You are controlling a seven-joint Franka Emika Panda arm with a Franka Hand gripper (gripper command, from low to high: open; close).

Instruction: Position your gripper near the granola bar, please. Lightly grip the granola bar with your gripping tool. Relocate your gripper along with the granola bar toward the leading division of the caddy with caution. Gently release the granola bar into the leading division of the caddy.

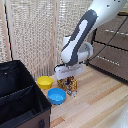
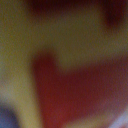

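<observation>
The granola bar (image 1: 69,85), a box with red, orange and yellow print, is right under my gripper (image 1: 68,78) on the wooden floor, beside the blue bowl. The gripper's white block sits directly on top of it and the fingers are hidden against the box. I cannot tell whether they are closed on it. The wrist view shows only a blurred close-up of the box's red and yellow print (image 2: 75,85). The black fabric caddy (image 1: 15,82), with its inner divider, stands at the exterior view's left, apart from the gripper.
A yellow bowl (image 1: 44,81) and a blue bowl (image 1: 56,96) lie between the caddy and the granola bar. A brown wooden drawer cabinet (image 1: 112,47) stands at the exterior view's right. A slatted screen is behind.
</observation>
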